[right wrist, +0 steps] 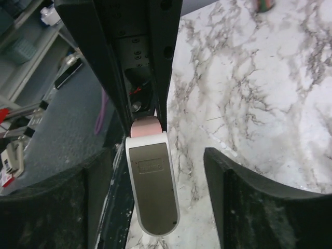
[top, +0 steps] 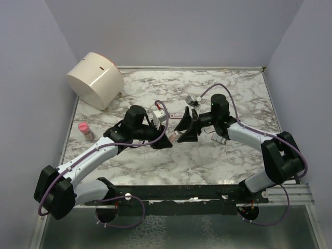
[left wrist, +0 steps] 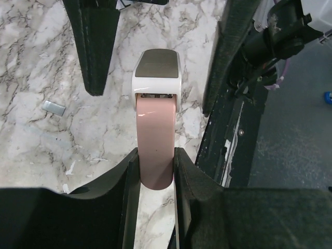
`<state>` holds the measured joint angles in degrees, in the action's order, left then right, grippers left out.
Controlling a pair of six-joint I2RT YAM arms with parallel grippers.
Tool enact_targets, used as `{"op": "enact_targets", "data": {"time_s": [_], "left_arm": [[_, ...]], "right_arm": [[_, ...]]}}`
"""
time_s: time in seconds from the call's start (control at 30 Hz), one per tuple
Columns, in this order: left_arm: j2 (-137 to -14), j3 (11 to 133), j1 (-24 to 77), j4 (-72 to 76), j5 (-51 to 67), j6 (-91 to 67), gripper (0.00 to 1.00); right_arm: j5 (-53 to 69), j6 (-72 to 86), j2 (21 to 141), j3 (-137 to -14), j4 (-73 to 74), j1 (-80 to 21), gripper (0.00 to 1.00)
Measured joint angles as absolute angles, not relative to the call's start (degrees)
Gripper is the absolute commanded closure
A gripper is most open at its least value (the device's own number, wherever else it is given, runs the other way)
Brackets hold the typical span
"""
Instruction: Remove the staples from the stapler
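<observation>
- Nearest you, both arms rise from their bases at the front edge of the marbled surface [top: 218, 161] and lean inward, so the two claws meet nose to nose near the middle.
- Your left arm [top: 98, 153] lies low and runs diagonally up to the right, its wrist bent towards the centre.
- Your right arm [top: 249, 136] folds sharply at its elbow by the right edge, then reaches back to the left at about the same height.
- Your left claw [left wrist: 155, 161] is clenched on the stapler [left wrist: 155, 129], one dark finger [left wrist: 124, 192] on each side of the pink body near its rear end.
- The stapler points straight out from that claw, with its white and grey head towards the right claw [right wrist: 155, 166]. It is held up clear of the surface.
- Your right claw is released: its fingers [right wrist: 270, 207] stand wide on either side of the stapler's head, apart from it on both sides.
- A staple strip [left wrist: 54, 107] lies flat on the surface, off to one side of the stapler and clear of both claws.
- Further left, a small pink-capped bottle [top: 85, 130] stands near the left edge.
- Farthest back, a cream round dispenser [top: 96, 79] sits in the far left corner.
</observation>
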<state>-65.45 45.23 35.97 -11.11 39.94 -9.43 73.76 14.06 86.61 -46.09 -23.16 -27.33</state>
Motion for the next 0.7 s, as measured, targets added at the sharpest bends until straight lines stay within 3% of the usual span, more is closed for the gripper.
{"op": "enact_targets", "data": {"time_s": [0.13, 0.5, 0.7], "left_arm": [[-65.71, 45.23, 35.97, -11.25, 42.81, -8.78, 1.00], [-66.87, 45.23, 35.94, -11.31, 45.91, -7.75, 1.00], [-67.09, 45.23, 35.94, -11.51, 46.13, -7.33, 1.00]], "right_arm": [[77.19, 15.92, 88.09, -46.11, -23.64, -27.44, 0.49], [80.47, 19.29, 89.71, -46.46, -25.71, -28.08, 0.53], [81.17, 20.62, 89.71, -46.72, -26.76, -28.32, 0.69]]}}
